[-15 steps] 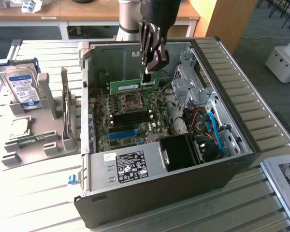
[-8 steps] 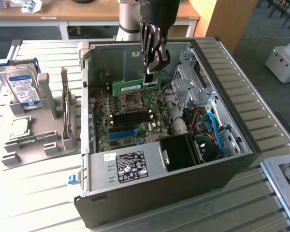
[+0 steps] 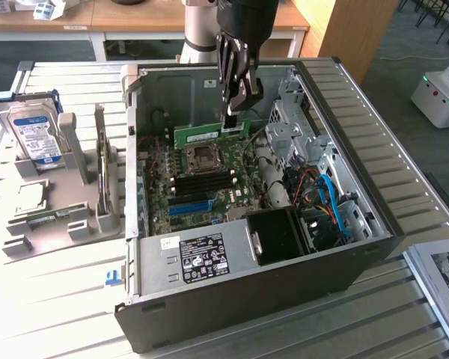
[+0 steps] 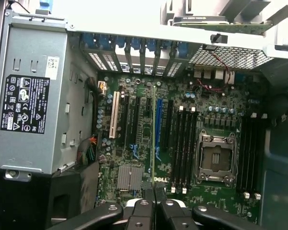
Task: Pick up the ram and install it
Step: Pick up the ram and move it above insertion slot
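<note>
You have one ram [image 3: 202, 135]: a thin, flat green board with dark chips, held level on edge above the green motherboard [image 4: 221, 191] inside one open black metal case [image 3: 284, 299]. Your gripper [image 3: 232, 114] has its fingers clamped on the stick's upper edge, toward the exterior view's right end. One blue-labelled silver hard drive [image 3: 34, 134] stands upright in a grey rack [image 3: 67, 217] outside.

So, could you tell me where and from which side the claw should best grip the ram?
By its upper long edge, from above, pinching the two flat faces. The ram stands on edge over the motherboard, so this leaves its lower edge free for a slot. The claw holds it that way now, though nearer the exterior view's right end; the middle would probably balance better.
</note>
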### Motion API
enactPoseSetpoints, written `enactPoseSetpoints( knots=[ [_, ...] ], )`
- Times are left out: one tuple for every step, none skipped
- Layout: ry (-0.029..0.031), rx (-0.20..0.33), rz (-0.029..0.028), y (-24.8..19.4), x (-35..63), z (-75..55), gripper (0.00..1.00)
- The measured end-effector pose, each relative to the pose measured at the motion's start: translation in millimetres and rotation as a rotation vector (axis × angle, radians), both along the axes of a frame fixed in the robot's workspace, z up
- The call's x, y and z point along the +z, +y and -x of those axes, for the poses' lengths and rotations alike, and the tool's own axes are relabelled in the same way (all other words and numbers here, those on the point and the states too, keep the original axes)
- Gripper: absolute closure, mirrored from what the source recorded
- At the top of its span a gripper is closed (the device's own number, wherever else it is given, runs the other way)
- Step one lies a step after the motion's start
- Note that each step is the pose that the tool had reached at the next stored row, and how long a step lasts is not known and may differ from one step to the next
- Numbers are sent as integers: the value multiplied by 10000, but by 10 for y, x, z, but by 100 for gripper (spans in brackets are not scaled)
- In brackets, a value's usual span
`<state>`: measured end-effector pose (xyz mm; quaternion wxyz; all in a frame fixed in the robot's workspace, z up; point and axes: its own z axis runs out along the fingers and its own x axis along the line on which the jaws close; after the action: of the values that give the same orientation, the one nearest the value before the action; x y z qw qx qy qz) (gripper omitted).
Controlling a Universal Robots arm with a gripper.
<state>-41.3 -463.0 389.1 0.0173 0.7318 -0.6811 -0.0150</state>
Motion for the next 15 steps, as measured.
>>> enactPoseSetpoints(
  knots=[
    [0, -38, 1, 0, -1, 0, 88],
    [1, -91, 1, 0, -3, 0, 88],
    [0, -157, 1, 0, -4, 0, 88],
    [0, -219, 1, 0, -5, -1, 88],
    [0, -245, 1, 0, -5, -1, 88],
    [0, -246, 1, 0, -5, -1, 88],
    [0, -247, 0, 0, -6, -1, 88],
    [0, -246, 0, 0, -6, -1, 88],
    [-2, -246, -5, 6, -8, -2, 88],
    [-3, -246, -4, 15, -8, -2, 88],
    [-3, -246, -1, 27, -7, -1, 88],
    [-4, -247, 0, 40, -7, -1, 88],
    [-4, -247, 0, 54, -7, -1, 88],
    [-4, -246, 0, 67, -8, -1, 88],
    [-4, -247, 0, 80, -9, -1, 88]
  ],
)
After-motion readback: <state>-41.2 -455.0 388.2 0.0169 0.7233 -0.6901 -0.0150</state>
